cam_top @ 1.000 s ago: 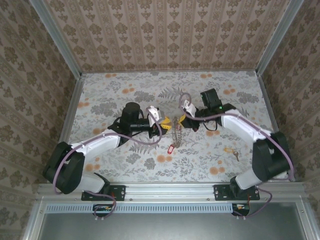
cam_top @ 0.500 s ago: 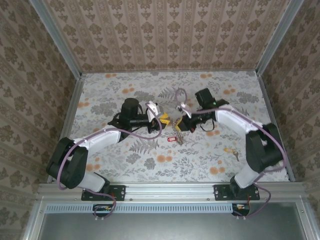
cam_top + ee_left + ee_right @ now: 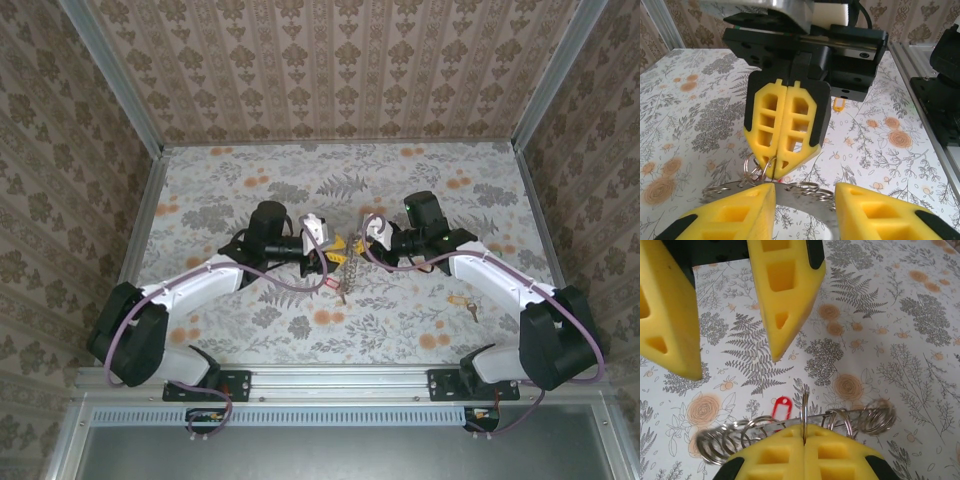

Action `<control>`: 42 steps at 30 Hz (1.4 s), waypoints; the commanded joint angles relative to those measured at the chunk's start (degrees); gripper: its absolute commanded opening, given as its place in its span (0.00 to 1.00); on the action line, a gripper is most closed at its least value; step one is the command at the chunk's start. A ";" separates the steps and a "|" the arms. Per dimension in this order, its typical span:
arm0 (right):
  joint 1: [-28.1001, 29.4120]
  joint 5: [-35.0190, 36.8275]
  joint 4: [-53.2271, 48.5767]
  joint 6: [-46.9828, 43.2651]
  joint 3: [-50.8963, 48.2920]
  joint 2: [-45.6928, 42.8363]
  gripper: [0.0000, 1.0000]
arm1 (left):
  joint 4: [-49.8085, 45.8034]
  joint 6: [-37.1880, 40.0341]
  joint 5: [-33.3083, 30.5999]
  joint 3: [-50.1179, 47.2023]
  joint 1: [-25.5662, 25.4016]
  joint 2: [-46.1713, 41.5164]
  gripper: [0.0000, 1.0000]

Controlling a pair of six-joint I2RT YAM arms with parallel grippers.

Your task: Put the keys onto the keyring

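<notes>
The keyring (image 3: 346,262), a silvery string of small rings, hangs between my two grippers above the table's middle. My right gripper (image 3: 804,432) is shut on one upright ring of the keyring (image 3: 860,417); the other rings spread to either side of it. My left gripper (image 3: 805,192) faces it, open, its yellow fingers (image 3: 785,295) apart, with the keyring (image 3: 812,191) running across the gap. A red tag (image 3: 781,407) shows below the rings, also the red tag (image 3: 329,284). A yellow-tagged key (image 3: 457,299) lies on the table to the right.
The floral tablecloth (image 3: 220,190) covers the table inside patterned walls. A metal rail (image 3: 340,378) runs along the near edge by the arm bases. Purple cables (image 3: 290,280) loop from both wrists. The key (image 3: 472,313) on the table has a yellow tag.
The keyring was bunched up short half a second ago; it is now drawn out long between the grippers. The right wrist has swung toward the near side, and the red tag has risen and shifted left.
</notes>
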 commanded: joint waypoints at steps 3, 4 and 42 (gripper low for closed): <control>-0.25 -2.75 1.46 -3.50 -0.58 -1.88 0.00 | 0.99 1.01 -1.71 0.28 -0.46 0.01 0.37; -0.25 -3.08 0.82 -4.11 -0.39 -1.82 0.00 | 2.17 0.89 -1.96 -0.05 -0.46 0.11 0.37; -0.31 -7.89 -3.25 -4.80 2.29 1.08 0.00 | 0.26 5.63 -1.77 2.40 -1.77 5.15 0.26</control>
